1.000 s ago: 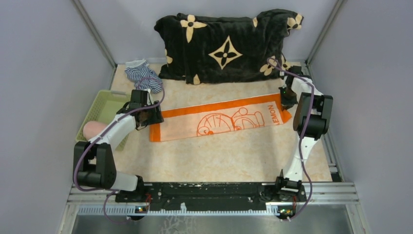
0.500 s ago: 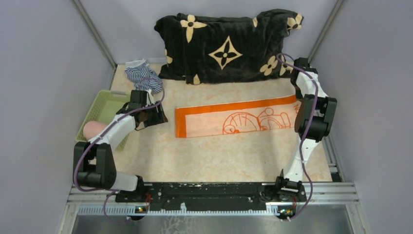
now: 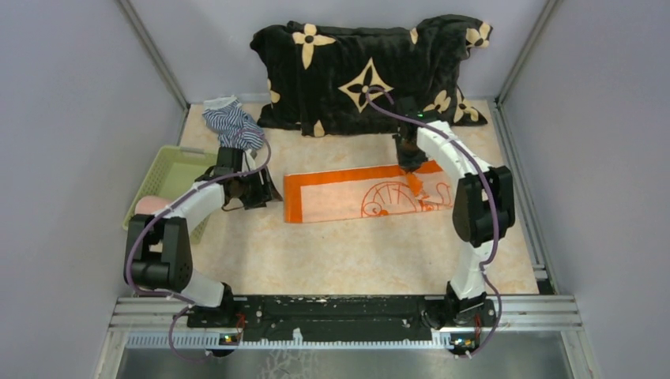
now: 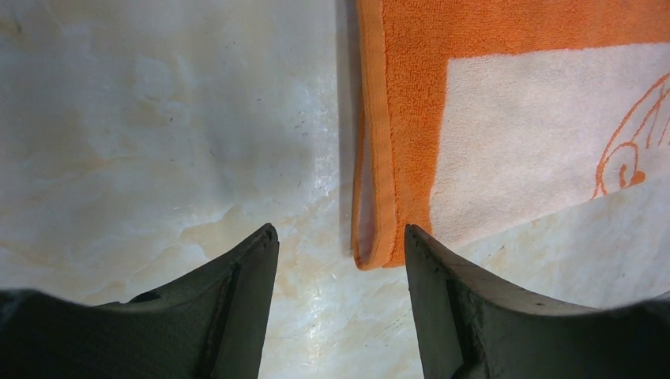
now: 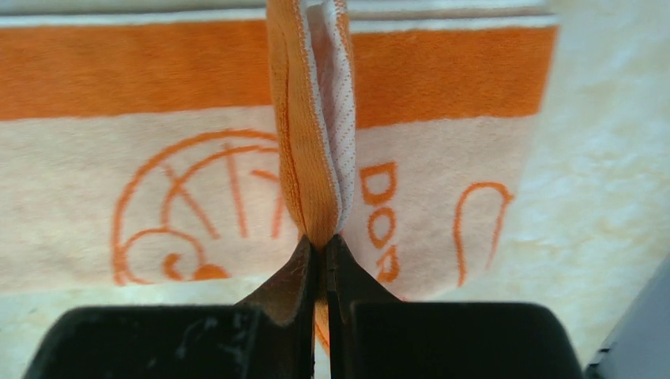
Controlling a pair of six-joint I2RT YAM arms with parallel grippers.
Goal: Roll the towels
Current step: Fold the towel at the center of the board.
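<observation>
The white towel (image 3: 340, 193) with orange cartoon print lies flat mid-table. My right gripper (image 3: 411, 162) is shut on its right end and holds that end lifted and folded back over the towel. In the right wrist view the pinched orange edge (image 5: 312, 142) rises from my gripper (image 5: 322, 241) above the printed towel (image 5: 158, 158). My left gripper (image 3: 265, 193) is open and empty just left of the towel's left edge. In the left wrist view the gripper (image 4: 340, 237) sits before the towel's near-left corner (image 4: 375, 249). The pale pink towel (image 3: 148, 207) lies in the green basket.
A green basket (image 3: 170, 170) stands at the left edge. A blue-and-white striped cloth (image 3: 231, 122) lies at the back left. A big black blanket with cream flowers (image 3: 363, 75) fills the back. Grey walls close in both sides.
My right gripper has swung from the far right edge leftward, carrying the towel's right end over the towel. The towel slid right, away from my left gripper, which followed slightly.
</observation>
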